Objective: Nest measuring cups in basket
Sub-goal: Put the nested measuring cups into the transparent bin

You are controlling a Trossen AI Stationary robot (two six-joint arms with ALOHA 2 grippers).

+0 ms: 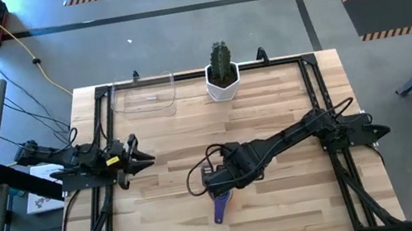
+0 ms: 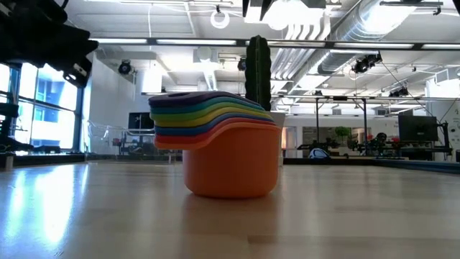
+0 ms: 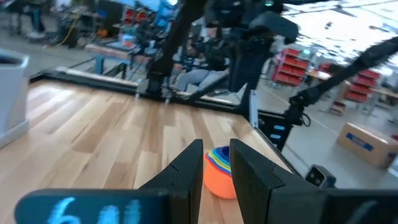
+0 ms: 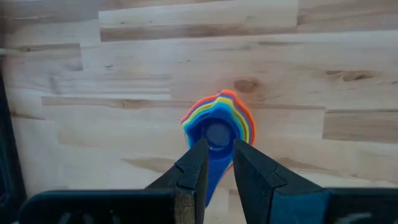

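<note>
The measuring cups [image 2: 219, 144] sit nested in one stack on the wooden table [image 1: 273, 113], near its front middle, well apart from the clear basket [image 1: 144, 93] at the back left. The right gripper [image 4: 216, 163] hangs directly above the stack, fingers narrow, holding nothing. The left gripper [image 1: 145, 162] waits at the left edge, fingers narrow too. A cactus pot [image 1: 223, 79] stands beside the basket.

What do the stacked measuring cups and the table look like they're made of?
Measuring cups: probably plastic, smooth and opaque in solid bright colours, with thin moulded rims and a soft sheen. Table: light wood, apparently jointed planks, showing grain, seams and a knot; low-angle reflections suggest a sealed, slightly glossy finish.
</note>
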